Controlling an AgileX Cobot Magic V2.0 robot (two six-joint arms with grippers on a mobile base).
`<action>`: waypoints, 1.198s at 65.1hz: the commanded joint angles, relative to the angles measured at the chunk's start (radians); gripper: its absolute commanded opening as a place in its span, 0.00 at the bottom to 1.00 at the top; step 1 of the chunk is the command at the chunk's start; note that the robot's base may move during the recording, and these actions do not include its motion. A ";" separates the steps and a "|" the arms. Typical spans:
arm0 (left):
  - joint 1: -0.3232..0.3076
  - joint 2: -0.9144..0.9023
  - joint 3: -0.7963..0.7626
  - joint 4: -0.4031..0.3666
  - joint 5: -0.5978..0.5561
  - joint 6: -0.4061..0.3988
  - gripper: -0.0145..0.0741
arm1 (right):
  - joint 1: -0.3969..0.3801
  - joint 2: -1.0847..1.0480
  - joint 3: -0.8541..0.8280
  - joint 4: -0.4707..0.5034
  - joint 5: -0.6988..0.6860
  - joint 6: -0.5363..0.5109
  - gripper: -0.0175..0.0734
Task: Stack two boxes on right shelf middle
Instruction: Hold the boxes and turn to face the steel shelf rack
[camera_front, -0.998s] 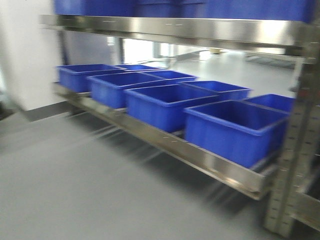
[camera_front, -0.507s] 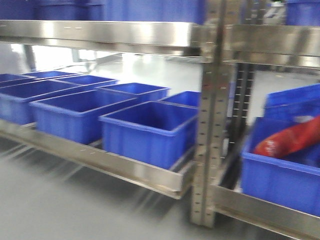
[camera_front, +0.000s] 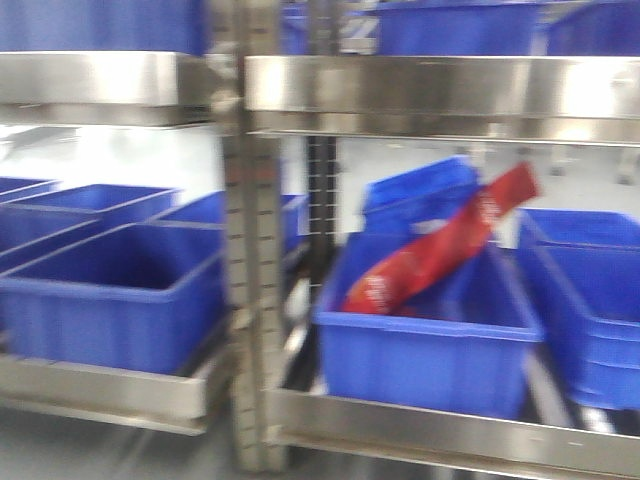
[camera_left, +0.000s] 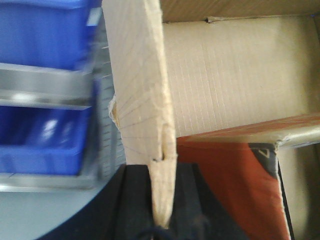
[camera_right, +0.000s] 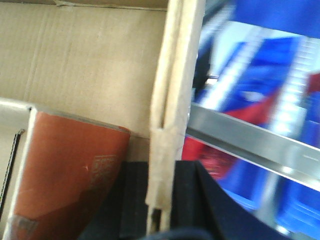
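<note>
My left gripper (camera_left: 162, 171) is shut on the upright side wall of a brown cardboard box (camera_left: 230, 80); the wall edge sits pinched between the black fingers. On the opposite wall of a brown box (camera_right: 85, 65), my right gripper (camera_right: 161, 167) is shut the same way. An orange-red printed panel (camera_left: 225, 185) lies inside the carton, seen also as the orange-red panel (camera_right: 65, 170). Whether there are two boxes cannot be told. The front view shows the right shelf bay with a shiny upper steel rail (camera_front: 440, 95) and a lower rail (camera_front: 450, 430); neither box nor grippers show there.
A steel upright post (camera_front: 250, 260) divides the rack. Blue bins fill the lower level: several (camera_front: 110, 300) left of the post, one (camera_front: 425, 340) right of it holding a red bag (camera_front: 440, 255), more (camera_front: 590, 300) at far right. More blue bins (camera_front: 450, 28) sit above.
The front view has swept right along the rack: the upright post went from the right edge to left of centre, and the bin with the red bag is now central.
</note>
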 joint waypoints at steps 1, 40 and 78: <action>0.004 -0.017 -0.017 0.058 -0.042 -0.003 0.04 | -0.008 -0.013 -0.008 -0.046 -0.030 -0.012 0.02; 0.004 -0.017 -0.017 0.058 -0.042 -0.003 0.04 | -0.008 -0.013 -0.008 -0.046 -0.030 -0.012 0.02; 0.004 -0.017 -0.017 0.058 -0.042 -0.003 0.04 | -0.008 -0.013 -0.008 -0.046 -0.030 -0.012 0.02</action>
